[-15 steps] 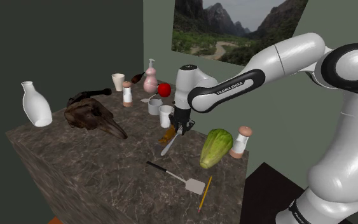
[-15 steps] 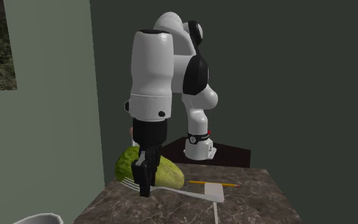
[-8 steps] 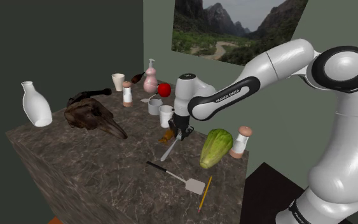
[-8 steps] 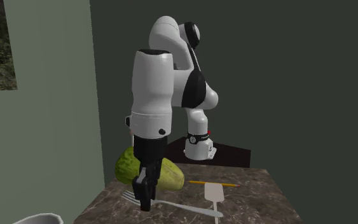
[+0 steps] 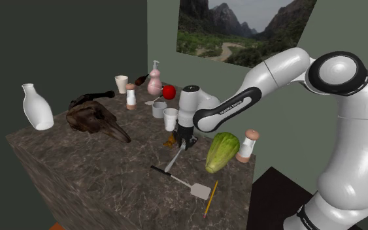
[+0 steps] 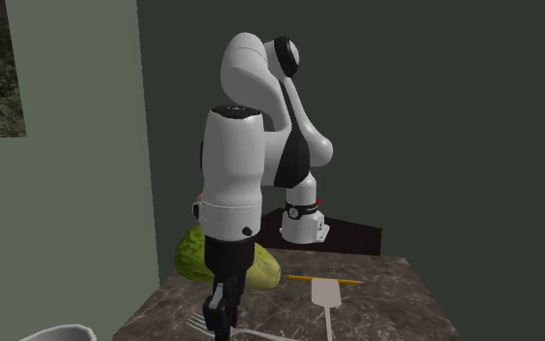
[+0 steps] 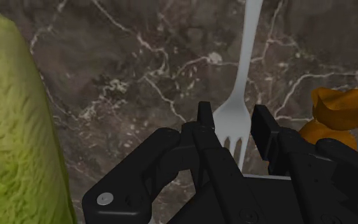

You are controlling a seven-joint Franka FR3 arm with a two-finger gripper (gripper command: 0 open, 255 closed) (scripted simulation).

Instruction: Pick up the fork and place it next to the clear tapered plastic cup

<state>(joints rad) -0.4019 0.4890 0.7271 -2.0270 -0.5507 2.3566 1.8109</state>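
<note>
- We have the pincer (image 7: 234, 119) clamped on the fork (image 7: 248, 51) at its prongs, with the handle running out toward the near side
- The cup (image 5: 170, 119) stands just beside the pincer, on the shoulder view's left

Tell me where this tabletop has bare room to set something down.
Widest bare patch: the marble tabletop between the skull and the spatula. Crowded: the far corner around the soap dispenser and red ball, and where the gripper holds the fork beside the lettuce.

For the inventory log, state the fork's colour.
The fork is plain silver-grey; the wrist view shows it best.
</note>
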